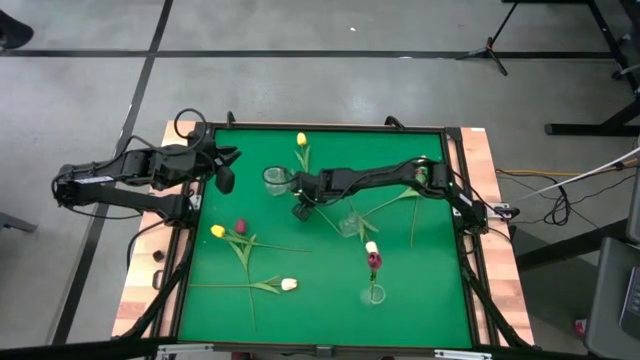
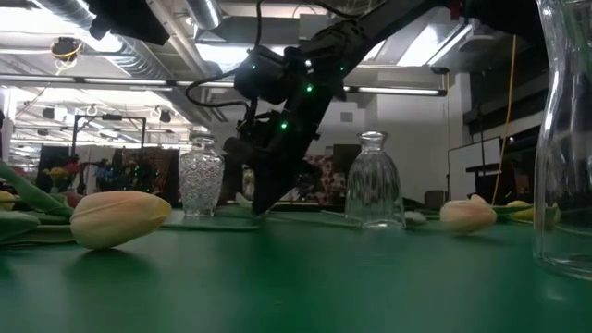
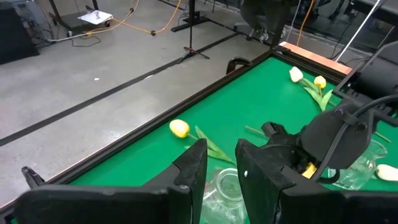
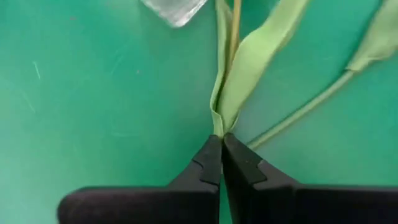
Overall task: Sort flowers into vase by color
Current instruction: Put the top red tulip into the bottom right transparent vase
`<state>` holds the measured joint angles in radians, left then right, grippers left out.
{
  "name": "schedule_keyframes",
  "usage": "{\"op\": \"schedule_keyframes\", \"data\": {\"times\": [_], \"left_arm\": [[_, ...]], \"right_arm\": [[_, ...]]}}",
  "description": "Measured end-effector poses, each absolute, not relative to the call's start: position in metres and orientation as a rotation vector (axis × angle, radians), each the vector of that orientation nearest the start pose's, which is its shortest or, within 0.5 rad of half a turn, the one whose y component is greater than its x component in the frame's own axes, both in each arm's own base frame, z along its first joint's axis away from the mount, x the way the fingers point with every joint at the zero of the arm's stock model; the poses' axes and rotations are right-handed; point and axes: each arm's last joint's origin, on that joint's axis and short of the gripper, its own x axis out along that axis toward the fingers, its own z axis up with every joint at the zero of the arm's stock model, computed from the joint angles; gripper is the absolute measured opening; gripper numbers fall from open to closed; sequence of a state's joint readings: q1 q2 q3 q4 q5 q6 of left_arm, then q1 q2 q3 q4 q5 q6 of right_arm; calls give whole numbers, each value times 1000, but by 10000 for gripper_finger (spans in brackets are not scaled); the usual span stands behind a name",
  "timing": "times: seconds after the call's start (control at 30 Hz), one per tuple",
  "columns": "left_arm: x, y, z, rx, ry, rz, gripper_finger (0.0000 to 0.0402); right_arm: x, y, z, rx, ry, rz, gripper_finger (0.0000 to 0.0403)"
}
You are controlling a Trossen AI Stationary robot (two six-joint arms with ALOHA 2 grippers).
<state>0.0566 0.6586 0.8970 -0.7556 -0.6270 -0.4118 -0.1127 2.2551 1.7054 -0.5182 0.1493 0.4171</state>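
Several tulips lie on the green table (image 1: 420, 300): a yellow one (image 1: 301, 139) far centre, a yellow (image 1: 217, 231) and a dark red one (image 1: 240, 226) at the left, and a cream one (image 1: 289, 284) near the front. A red flower (image 1: 374, 262) stands in a small glass vase (image 1: 374, 293). My right gripper (image 1: 300, 207) is down at the table's middle, shut on a green stem (image 4: 234, 37) whose head is out of the wrist view. That stem seems to lead to another yellow tulip, close by the gripper. My left gripper (image 3: 221, 165) waits open above the far left corner. My right gripper pinches the stem partway along (image 4: 217, 124), where the narrow leaves join, between its two fingertips. The fingers slant down from the table's right side and lie roughly along the stem. The stem and leaves lie on the table beyond the fingers.
A glass vase (image 1: 277, 179) stands just beyond my right gripper, toward the far left, and another (image 1: 352, 222) just to its right. A second stem with a leaf (image 4: 311, 106) lies beside the held one. A cream tulip (image 1: 371, 247) lies by the red flower's vase.
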Motion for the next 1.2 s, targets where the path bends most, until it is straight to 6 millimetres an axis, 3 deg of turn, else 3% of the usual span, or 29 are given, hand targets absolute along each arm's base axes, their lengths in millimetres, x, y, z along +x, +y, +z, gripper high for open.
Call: {"op": "schedule_keyframes", "data": {"times": [0.2,0.5,1.0,1.2], "left_arm": [[113,23,336,-239,366,760,84],[113,23,335,-239,372,761,84],[112,23,334,-254,373,766,84],[112,23,334,-254,373,766,84]], "right_arm": [[463,-70,172,355,958,-505,2],[464,-83,187,399,864,-530,1],[454,-90,228,366,776,-501,1],[447,-87,213,243,960,-410,39]]}}
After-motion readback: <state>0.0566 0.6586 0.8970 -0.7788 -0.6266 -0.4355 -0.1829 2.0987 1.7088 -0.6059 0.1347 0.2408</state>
